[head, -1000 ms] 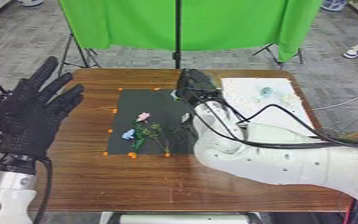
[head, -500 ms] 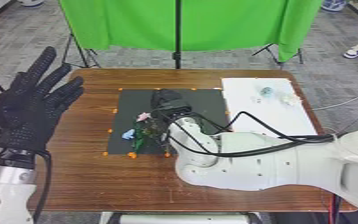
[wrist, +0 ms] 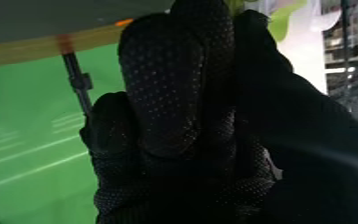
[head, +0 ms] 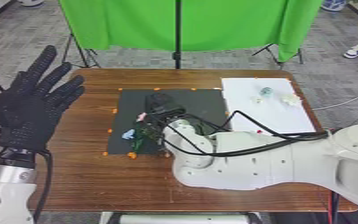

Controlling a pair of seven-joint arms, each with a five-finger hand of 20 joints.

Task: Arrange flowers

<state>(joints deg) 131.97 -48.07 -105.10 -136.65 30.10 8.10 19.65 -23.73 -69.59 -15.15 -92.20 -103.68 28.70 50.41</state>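
a pink flower (head: 141,117) and a pale blue flower (head: 128,134) with green leaves (head: 138,145) are being borne by the dark mat (head: 202,102), near the right hand (head: 165,106), whose grip cannot be told; the left hand (head: 26,107) is being held spread.

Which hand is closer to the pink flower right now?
The right. The right hand is just beside the pink flower, over the black mat; the left hand is raised well off to the flower's left, beyond the mat.
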